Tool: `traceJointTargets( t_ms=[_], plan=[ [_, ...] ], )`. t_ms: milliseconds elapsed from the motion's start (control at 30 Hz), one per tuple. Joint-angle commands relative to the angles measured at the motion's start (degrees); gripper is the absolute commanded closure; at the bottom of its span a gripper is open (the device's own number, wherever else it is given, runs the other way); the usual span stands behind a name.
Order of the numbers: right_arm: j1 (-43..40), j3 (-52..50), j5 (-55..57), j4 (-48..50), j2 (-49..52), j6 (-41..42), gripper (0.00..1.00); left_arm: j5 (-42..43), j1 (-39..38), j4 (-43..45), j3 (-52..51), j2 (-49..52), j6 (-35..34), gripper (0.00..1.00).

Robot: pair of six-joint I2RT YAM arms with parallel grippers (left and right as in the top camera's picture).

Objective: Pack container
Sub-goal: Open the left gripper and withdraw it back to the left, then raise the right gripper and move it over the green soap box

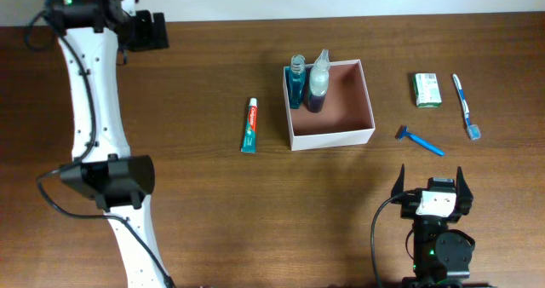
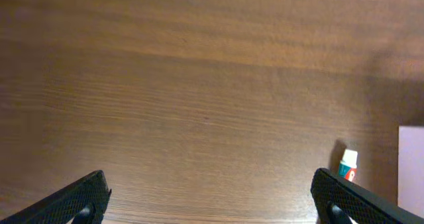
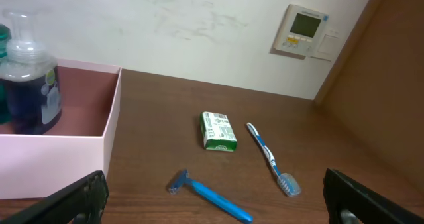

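Centrally, container point(image 1: 332, 137) sits amid scattered items; left gripper point(image 2: 209, 179), far-left, and right gripper point(image 1: 429, 177), near-right, gape wide, empty.

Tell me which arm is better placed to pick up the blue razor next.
The right. In the overhead view the right pincer, open, sits just below the razor, on the right side of the container. The left pincer, also open, is at the far left corner, beyond the toothpaste.
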Motion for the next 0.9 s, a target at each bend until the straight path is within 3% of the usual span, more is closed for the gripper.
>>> traceJointTargets(
  t_ms=[0,100,233,500,633,867],
  plan=[
    [0.4,-0.3,-2.7,-0.5,-0.3,0.4,0.01,2.1,0.1,0.5,-1.9,0.5,-0.6,0.01],
    [0.4,-0.3,-4.4,-0.2,-0.3,0.4,0.01,2.1,0.1,0.6,-2.1,0.5,-0.6,0.01],
    [0.3,0.2,-10.5,10.3,-0.3,3.6,0.01,2.1,0.1,0.6,-2.1,0.5,-0.6,0.01],
    [0.3,10.5,-1.3,10.9,2.9,1.2,0.01,2.1,0.1,0.6,-2.1,0.5,-0.6,0.01],
    [0.3,23.8,-1.2,0.2,12.5,-1.3,0.01,2.1,0.1,0.6,-2.1,0.5,-0.6,0.01],
    [0.2,56.4,-0.2,-31.0,44.0,-1.3,0.01,2.1,0.1,0.6,-2.1,0.5,-0.6,0.01]
  ],
)
